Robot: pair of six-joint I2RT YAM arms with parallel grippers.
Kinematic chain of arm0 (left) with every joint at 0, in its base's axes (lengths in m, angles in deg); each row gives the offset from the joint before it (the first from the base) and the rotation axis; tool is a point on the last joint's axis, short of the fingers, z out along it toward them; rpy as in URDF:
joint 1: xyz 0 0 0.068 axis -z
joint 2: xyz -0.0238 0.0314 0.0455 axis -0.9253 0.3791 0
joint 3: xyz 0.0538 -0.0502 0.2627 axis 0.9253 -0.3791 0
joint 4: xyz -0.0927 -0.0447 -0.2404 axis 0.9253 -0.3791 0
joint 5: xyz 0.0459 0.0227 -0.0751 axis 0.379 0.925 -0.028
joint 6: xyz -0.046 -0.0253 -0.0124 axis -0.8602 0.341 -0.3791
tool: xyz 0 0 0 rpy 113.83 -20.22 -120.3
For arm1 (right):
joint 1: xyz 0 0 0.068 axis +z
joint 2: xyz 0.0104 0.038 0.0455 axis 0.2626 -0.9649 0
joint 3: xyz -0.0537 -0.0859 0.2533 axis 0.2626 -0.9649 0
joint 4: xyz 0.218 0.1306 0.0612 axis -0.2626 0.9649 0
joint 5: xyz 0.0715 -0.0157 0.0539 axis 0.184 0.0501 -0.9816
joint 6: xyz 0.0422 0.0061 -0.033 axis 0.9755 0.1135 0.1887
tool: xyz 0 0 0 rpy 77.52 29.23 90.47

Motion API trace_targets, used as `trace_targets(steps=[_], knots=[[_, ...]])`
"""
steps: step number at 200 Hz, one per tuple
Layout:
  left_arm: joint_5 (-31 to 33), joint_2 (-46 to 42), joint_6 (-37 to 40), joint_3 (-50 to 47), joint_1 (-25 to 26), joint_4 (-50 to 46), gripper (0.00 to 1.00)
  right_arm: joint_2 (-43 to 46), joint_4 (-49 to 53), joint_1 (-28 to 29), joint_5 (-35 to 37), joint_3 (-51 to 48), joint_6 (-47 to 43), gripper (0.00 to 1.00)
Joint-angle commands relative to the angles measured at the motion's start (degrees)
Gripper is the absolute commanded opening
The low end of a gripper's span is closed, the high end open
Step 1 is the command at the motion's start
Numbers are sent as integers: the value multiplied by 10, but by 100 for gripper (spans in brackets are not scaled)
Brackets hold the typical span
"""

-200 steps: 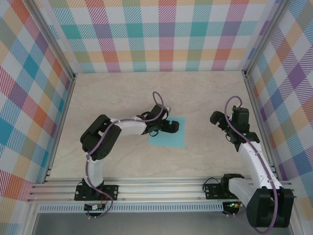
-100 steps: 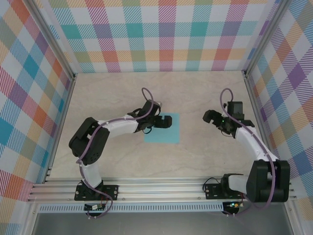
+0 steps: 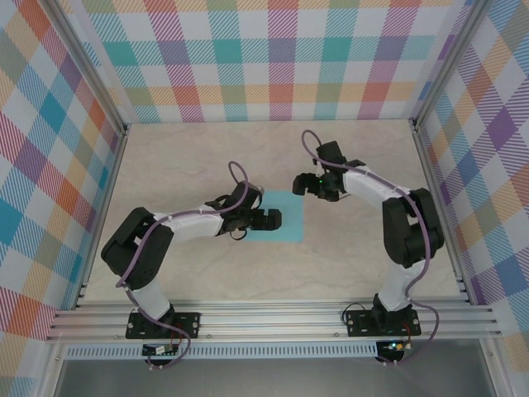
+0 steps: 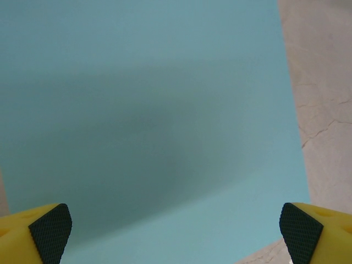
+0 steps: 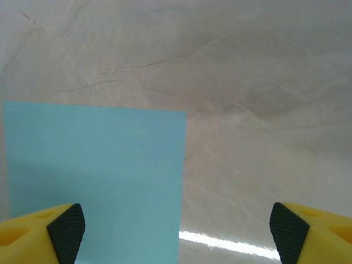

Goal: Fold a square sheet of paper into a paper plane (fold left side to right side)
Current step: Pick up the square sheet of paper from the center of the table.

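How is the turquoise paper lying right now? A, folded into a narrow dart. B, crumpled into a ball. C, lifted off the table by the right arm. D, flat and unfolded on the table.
D: the square sheet of paper lies flat on the table, smooth and uncreased in the left wrist view.

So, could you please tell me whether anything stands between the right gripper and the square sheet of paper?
Nothing visible does. The right gripper hovers, jaws open, by the far right corner of the square sheet of paper, which lies flat on the table. The left gripper is over its left side.
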Motion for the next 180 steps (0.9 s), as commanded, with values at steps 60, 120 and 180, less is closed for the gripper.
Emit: trace_targets(steps=[60,120,180], knots=[[2,19,-28,9,-6,-41,100,-122,60,57,12,96,8,91],[-5,34,-35,13,-6,-39,100,-122,80,93,-71,80,6,78],[-16,31,-34,9,-6,-27,100,-122,92,108,-79,85,-7,64]])
